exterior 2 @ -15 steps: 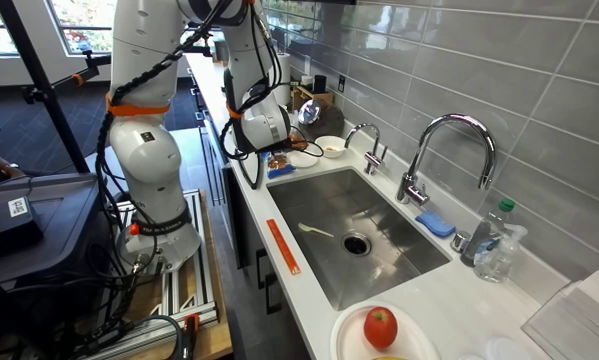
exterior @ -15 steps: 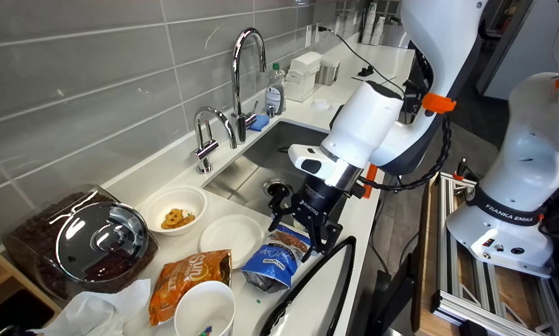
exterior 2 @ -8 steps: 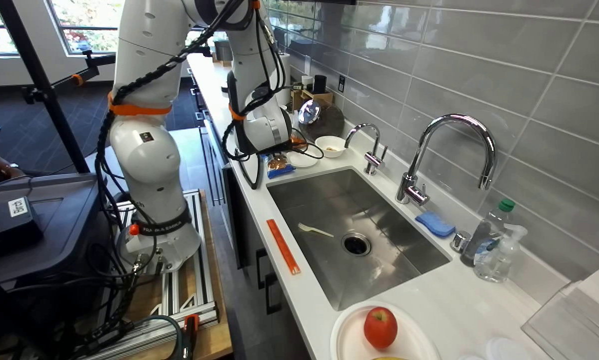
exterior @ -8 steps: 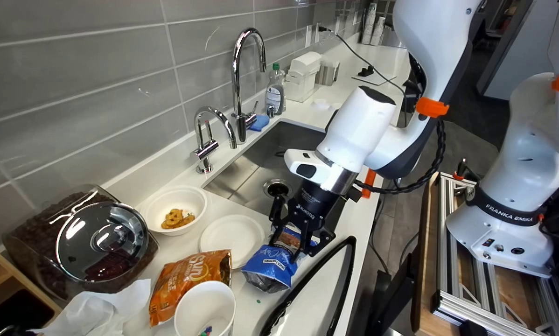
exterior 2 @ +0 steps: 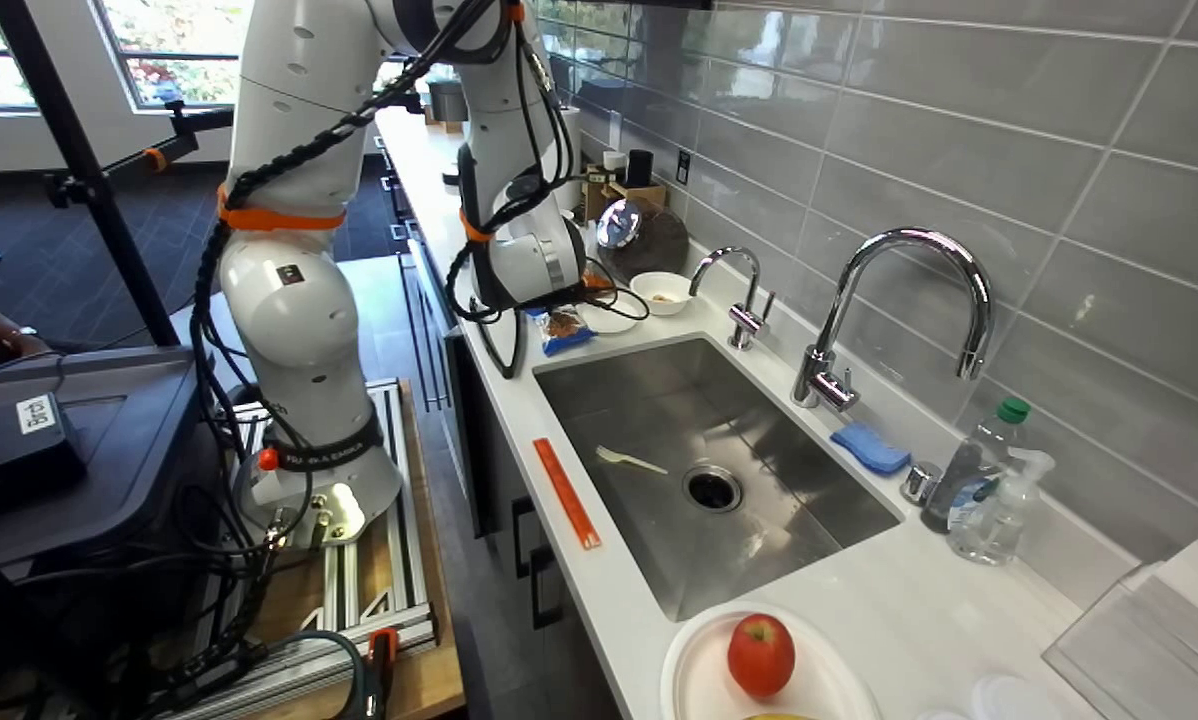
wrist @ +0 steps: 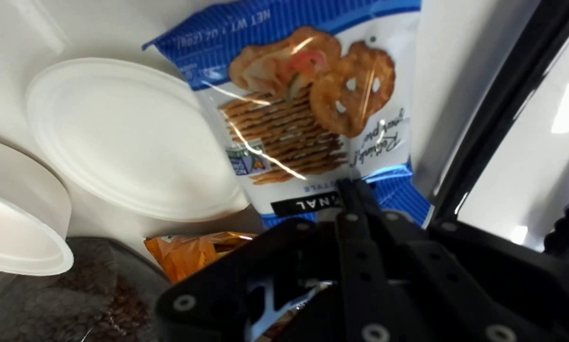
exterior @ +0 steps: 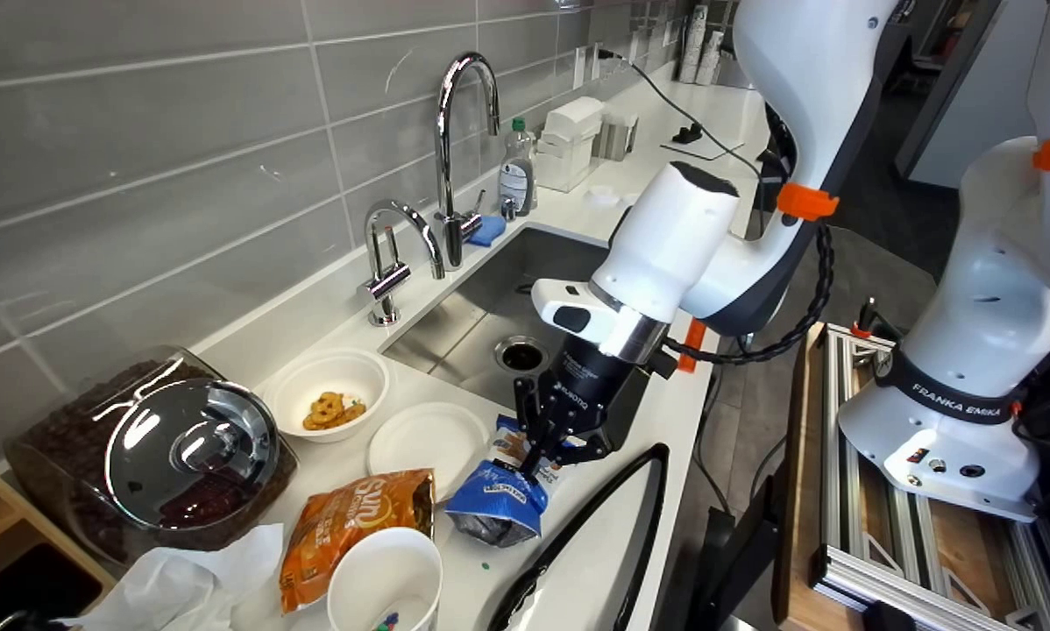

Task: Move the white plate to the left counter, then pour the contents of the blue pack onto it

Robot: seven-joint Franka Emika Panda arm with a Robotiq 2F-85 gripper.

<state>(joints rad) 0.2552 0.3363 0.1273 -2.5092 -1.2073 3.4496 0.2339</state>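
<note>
Clamped together on the blue pretzel bag [wrist: 294,114], the jaws pinch the wrapper near its lower end as the wrist view shows it, the film creased at their tips. Whether the bag is off the table [exterior: 472,600] I cannot tell. Just beside the jaws, to their left in the wrist view, sits the white plate [wrist: 132,142], its rim partly overlapped by the bag. The wrist view gives most of the printed face; in an exterior view the arm [exterior 2: 534,265] hides the jaws altogether and only one end of the bag pokes out past it. Farther from the jaws than the plate, the white bowl [exterior: 323,370] shows golden snacks [exterior: 332,412] in an exterior view, where the wrist view catches only bare wall. Well apart from the jaws, and seen solely in an exterior view, are a red apple [exterior 2: 761,655] on a second plate [exterior 2: 694,680] and a pale fork [exterior 2: 631,460] in the sink [exterior 2: 649,545]. Against the earlier frame, in which the jaws stand apart over the bag, they are now together, and bag and plate both sit slightly farther left in an exterior view.
</note>
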